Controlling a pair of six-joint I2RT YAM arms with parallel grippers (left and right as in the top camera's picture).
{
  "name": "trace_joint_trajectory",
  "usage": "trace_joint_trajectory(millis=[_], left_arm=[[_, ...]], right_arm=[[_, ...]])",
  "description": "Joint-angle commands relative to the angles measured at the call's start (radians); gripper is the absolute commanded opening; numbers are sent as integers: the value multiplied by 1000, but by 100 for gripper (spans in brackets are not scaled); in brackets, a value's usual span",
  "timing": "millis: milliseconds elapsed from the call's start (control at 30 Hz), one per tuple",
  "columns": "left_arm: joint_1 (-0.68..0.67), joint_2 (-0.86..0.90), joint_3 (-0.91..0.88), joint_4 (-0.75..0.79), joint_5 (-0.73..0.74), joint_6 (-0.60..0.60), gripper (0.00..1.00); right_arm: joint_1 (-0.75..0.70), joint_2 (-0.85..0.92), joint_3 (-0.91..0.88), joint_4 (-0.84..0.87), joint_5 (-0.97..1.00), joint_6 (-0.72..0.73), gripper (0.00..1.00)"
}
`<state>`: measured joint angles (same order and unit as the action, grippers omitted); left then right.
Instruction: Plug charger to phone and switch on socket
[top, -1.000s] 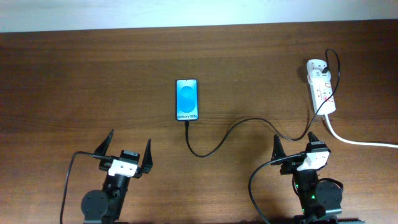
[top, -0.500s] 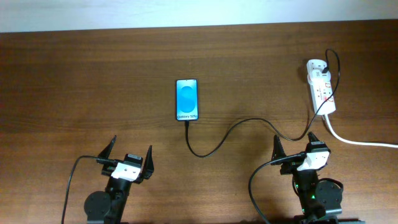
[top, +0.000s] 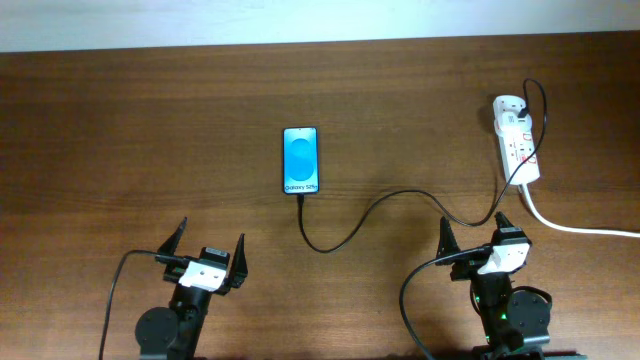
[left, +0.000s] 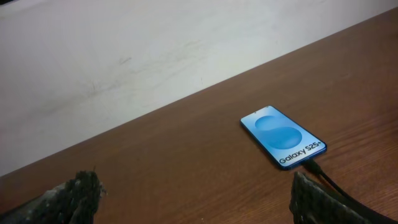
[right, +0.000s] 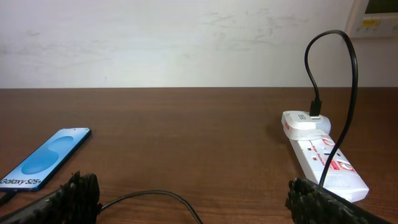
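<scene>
Your left gripper (top: 210, 240) has just pulled back, open and empty like the right gripper (top: 473, 235), so the thin black charger cable (top: 370, 212) looks plugged into the blue-screen phone (top: 301, 160), upper middle.

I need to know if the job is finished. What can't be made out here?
- Socket switch state: too small overhead, markings unreadable in the right wrist view.
- Whether the charger tip is fully seated in the phone: too small overhead, blurred in the left wrist view.
- White cord far end: cut off by the overhead view's right edge.
</scene>
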<state>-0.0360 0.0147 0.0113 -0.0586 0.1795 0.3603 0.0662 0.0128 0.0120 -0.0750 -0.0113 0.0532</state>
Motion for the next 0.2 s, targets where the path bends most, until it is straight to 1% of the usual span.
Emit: trace_joint_trajectory(millis=[0, 167], left_arm=[[6, -8, -2, -7, -1, 15, 99], [6, -8, -2, -7, -1, 16, 99]], right_arm=[[-1, -8, -6, -4, 5, 6, 99], [-1, -8, -6, -4, 5, 6, 98]])
